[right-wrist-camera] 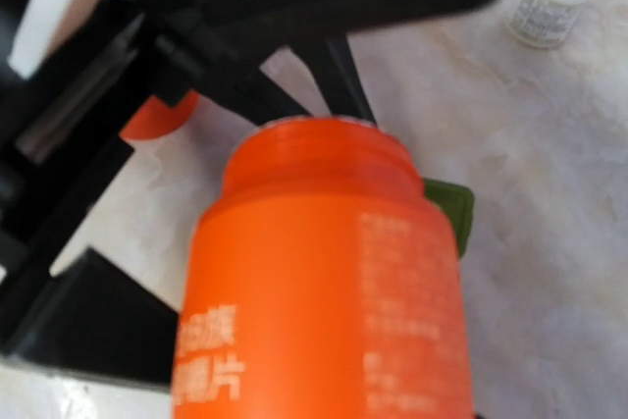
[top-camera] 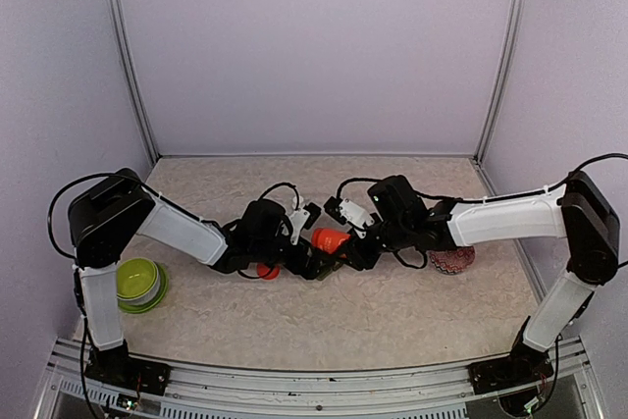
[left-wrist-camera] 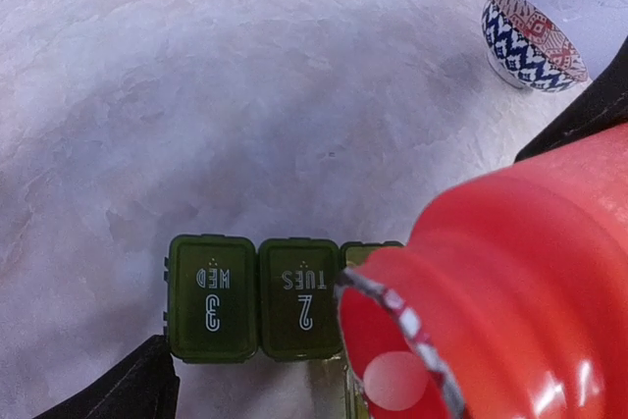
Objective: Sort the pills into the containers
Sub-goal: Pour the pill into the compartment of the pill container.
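Seemingly you've barely started: your right gripper point(top-camera: 340, 242) clamps the tilted red bottle point(left-wrist-camera: 530, 272) over the containers point(left-wrist-camera: 212, 297), one white pill point(left-wrist-camera: 395, 381) at its mouth, left gripper point(top-camera: 306, 260) spread wide.

White arm shells point(top-camera: 182, 231), black joints point(top-camera: 106, 211), looping black cables point(top-camera: 61, 205), black end effectors point(top-camera: 312, 264)

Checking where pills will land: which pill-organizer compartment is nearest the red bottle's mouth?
The end compartment beside TUES 2, mostly hidden by the red bottle; TUES 2 and WED 3 show their whole shut lids.
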Controlling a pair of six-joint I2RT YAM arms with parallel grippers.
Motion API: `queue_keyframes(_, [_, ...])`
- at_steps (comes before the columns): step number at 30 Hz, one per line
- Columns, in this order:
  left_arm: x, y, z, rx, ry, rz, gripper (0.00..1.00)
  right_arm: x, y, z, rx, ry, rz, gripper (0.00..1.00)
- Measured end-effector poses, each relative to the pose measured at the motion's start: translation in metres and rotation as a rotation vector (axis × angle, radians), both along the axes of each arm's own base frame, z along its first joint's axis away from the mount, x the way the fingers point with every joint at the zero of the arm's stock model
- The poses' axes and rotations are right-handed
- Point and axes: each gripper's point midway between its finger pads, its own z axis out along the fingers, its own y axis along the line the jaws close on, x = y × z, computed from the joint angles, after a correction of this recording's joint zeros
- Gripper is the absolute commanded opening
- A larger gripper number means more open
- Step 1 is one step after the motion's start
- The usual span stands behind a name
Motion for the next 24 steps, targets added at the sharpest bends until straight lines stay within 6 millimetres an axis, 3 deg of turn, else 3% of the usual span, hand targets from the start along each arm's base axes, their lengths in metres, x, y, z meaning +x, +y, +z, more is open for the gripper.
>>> queue_keyframes(24, [-0.002, -0.001, 0.014, -0.048, -0.034, -0.010, 0.99, -0.010, -0.010, 0.011, 0.072, -0.046, -0.007, 0.00])
